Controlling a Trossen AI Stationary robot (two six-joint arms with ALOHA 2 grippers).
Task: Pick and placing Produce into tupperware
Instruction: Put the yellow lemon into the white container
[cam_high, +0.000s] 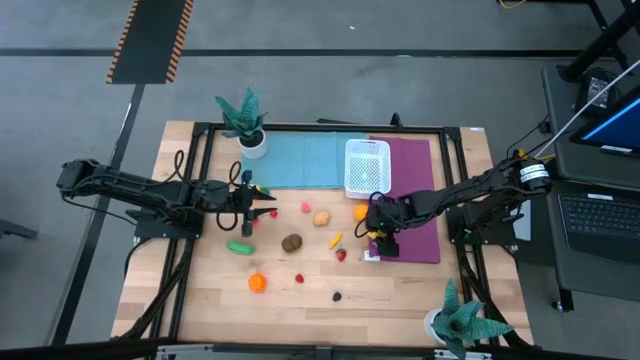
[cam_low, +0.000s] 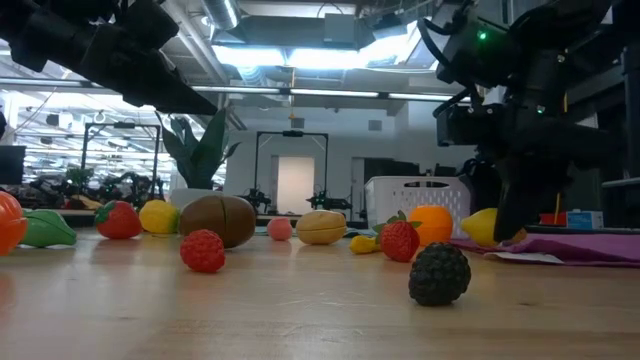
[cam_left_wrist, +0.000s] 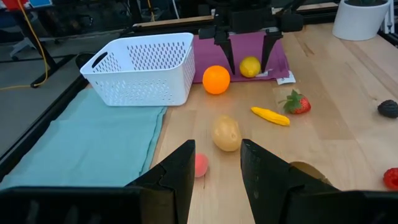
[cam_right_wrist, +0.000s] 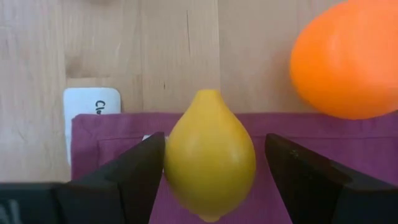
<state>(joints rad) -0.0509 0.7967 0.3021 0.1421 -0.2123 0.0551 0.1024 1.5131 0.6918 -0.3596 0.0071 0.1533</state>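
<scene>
A yellow lemon (cam_right_wrist: 210, 155) lies on the purple mat (cam_high: 415, 200), near the mat's corner. My right gripper (cam_right_wrist: 214, 140) points down over it, open, with one finger on each side of the lemon. An orange (cam_left_wrist: 216, 79) sits beside it on the wood. The white perforated tupperware (cam_high: 366, 167) stands on the mats at the far side, and I see nothing in it. Other produce lies scattered over the table: a potato (cam_high: 322, 217), a brown piece (cam_high: 292, 242) and a strawberry (cam_high: 341, 255). My left gripper (cam_high: 262, 205) hovers open at the left. My right gripper comes at the lemon from above with its fingers across the lemon's width. One finger (cam_right_wrist: 140, 168) stands right against the lemon's side (cam_right_wrist: 171, 158), and I cannot tell whether it touches. The other finger (cam_right_wrist: 298, 168) is clear of it. The lemon lies on the mat.
A teal mat (cam_high: 300, 160) lies left of the purple one. Potted plants stand at the far left (cam_high: 248, 125) and near right (cam_high: 460, 320). A green piece (cam_high: 240, 247), a second orange (cam_high: 257, 283), a raspberry (cam_high: 299, 278) and a blackberry (cam_high: 337, 296) lie nearer the front.
</scene>
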